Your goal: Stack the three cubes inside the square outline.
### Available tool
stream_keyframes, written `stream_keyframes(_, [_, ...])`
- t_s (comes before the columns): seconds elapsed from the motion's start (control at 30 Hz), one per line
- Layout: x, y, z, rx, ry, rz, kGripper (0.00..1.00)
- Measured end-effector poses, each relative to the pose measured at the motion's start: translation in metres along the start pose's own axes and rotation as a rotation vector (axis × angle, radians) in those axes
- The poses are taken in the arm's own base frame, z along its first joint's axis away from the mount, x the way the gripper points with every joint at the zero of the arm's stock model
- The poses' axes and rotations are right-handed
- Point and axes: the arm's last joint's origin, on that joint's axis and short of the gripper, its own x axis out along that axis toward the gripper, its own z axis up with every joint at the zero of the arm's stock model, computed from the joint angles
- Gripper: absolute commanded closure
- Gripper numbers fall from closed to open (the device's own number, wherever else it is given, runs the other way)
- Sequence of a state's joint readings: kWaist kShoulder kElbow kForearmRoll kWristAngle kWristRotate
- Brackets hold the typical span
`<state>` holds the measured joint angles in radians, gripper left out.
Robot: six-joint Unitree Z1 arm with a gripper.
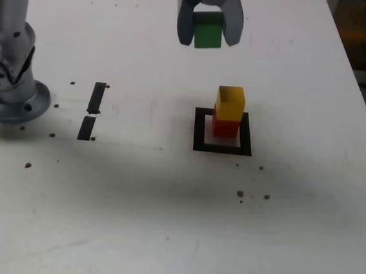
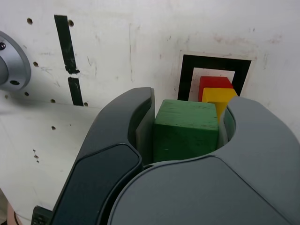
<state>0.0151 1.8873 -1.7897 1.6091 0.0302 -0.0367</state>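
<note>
From where I stand, the silver base of the arm (image 1: 9, 88) sits at the exterior view's left, with two short black tape strips (image 1: 92, 111) on the white perforated tabletop (image 1: 161, 225) just beside it. Further right, up in the air, the dark grey gripper (image 1: 208, 32) has its jaws closed on the small solid green cube (image 1: 208, 29), one jaw on each of two opposite faces. Right again, and nearer the camera, lies the flat black square outline with a white centre (image 1: 200, 131), and inside it the small red cube (image 1: 224, 127) rests on the table with the small yellow cube (image 1: 230, 103) stacked on top.

So two of the three blocks are placed; I judge only the green one is left to bring over and set down on the yellow.

The green cube has no long axis. It hangs roughly level, its faces close to square with the stack, which itself sits towards the outline's far right corner.
</note>
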Motion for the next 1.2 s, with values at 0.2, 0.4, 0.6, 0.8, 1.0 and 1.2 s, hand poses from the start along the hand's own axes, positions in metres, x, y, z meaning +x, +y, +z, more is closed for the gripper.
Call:
stream_keyframes(0.2, [0.013, -0.024, 0.020, 0.027, 0.039, -0.008, 0.79])
stream_keyframes(0.4, [0.017, -0.028, 0.029, 0.026, 0.046, -0.013, 0.79])
stream_keyframes(0.6, [0.028, -0.033, 0.042, 0.031, 0.077, -0.010, 0.78])
stream_keyframes(0.8, [0.031, -0.038, 0.045, 0.038, 0.078, -0.013, 0.78])
stream_keyframes(1.0, [0.034, -0.040, 0.049, 0.039, 0.082, -0.017, 0.78])
stream_keyframes(1.2, [0.041, -0.041, 0.055, 0.039, 0.097, -0.013, 0.78])
